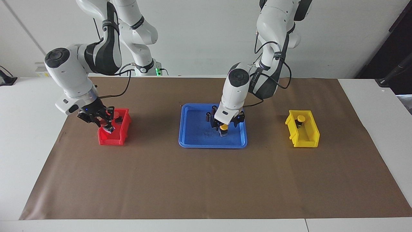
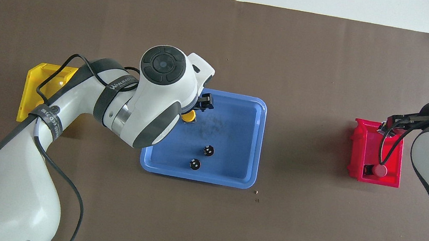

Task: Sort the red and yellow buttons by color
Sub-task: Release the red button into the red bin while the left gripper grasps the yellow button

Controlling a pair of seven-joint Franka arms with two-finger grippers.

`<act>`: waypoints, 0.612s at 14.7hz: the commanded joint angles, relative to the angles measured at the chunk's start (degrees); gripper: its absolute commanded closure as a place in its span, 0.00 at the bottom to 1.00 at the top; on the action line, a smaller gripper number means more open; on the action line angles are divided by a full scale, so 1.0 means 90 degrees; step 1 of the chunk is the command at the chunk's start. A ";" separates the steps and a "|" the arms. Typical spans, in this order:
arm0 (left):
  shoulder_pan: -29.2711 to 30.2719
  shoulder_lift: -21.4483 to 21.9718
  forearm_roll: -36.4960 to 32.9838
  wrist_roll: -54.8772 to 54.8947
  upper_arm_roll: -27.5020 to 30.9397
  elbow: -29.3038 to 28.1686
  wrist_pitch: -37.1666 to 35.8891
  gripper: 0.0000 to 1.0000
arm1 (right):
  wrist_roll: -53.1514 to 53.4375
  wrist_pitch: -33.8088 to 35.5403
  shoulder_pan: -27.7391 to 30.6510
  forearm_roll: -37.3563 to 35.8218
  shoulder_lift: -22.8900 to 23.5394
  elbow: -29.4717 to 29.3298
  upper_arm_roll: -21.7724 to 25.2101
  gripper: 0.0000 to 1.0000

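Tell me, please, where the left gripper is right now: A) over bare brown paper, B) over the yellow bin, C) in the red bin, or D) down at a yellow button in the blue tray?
D: the left gripper is down in the blue tray, its fingers at a yellow button.

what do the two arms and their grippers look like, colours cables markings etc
Both arms have glossy white rounded shells with dark grey-black joint sections and round dark end caps. Loose black cables run along each, strapped on by black bands with white lettering. The left gripper and right gripper are black.
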State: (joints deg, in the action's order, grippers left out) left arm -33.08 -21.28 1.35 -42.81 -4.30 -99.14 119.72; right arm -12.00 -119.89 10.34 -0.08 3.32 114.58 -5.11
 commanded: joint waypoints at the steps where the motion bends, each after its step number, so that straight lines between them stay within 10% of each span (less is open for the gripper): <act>1: -0.0084 0.0059 -0.0140 -0.0146 0.0068 -0.0185 0.0135 0.13 | -0.0121 -0.0467 0.0159 0.0077 -0.0398 0.0724 -0.0048 0.67; 6: -0.0123 0.0040 -0.0091 -0.0263 0.0068 -0.0284 0.0340 0.23 | -0.0257 -0.1042 0.0179 0.0097 -0.0448 0.1213 -0.0038 0.67; 9: -0.0123 0.0040 -0.0082 -0.0283 0.0058 -0.0303 0.0331 0.82 | -0.0287 -0.1356 0.0227 0.0106 -0.0428 0.1467 -0.0038 0.66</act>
State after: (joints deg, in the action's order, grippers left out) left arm -33.39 -21.27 1.35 -44.02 -4.33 -100.79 121.42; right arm -12.61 -129.80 10.99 -0.08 0.99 124.86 -4.92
